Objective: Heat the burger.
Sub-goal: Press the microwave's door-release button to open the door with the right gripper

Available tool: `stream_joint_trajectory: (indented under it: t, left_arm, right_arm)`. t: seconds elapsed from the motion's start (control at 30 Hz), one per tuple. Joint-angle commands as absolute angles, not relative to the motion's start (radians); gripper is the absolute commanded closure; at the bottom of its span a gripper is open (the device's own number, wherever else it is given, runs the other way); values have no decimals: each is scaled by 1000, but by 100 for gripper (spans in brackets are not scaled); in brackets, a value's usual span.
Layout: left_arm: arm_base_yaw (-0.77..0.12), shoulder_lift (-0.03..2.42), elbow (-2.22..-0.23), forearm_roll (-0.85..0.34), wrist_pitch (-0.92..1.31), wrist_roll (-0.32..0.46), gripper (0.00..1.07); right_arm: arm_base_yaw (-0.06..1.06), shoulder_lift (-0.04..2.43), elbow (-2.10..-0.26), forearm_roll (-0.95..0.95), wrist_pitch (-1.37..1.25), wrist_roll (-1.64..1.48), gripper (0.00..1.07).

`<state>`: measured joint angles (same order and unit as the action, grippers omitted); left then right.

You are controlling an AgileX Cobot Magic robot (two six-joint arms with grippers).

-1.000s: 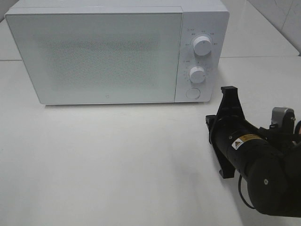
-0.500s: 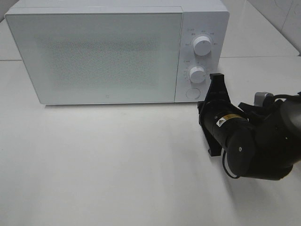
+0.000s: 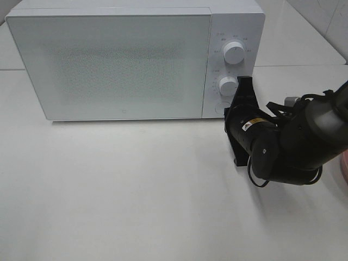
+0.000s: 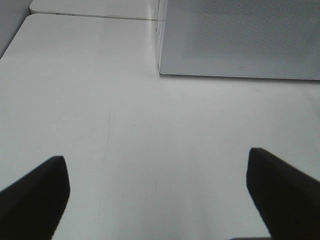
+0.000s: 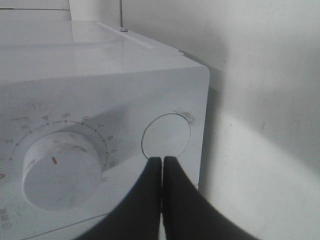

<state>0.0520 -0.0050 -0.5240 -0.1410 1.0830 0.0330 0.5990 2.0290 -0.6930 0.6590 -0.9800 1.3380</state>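
Right gripper (image 5: 162,161) has swung in to the microwave (image 3: 109,60), jaws pinched together at its round button (image 5: 167,131); probably about to press the door open; left gripper (image 4: 156,155) gapes wide

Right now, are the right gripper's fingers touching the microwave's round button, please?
Cannot tell. In the right wrist view the right gripper, fingers shut, reaches the rim of the round button, but contact is unclear.
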Motion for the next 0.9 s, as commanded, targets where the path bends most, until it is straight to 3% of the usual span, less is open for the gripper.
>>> stream_joint_trajectory:
  t: [0.03,0.9]
  left_arm:
    - [51,-20,-520,-140,1070,25,17]
    - [51,-20,-520,-140,1070,25,17]
  right_arm:
    - [595,2054,-727,654,-970,1342,107]
    - [560,2134,-845,686,-936,1321,107]
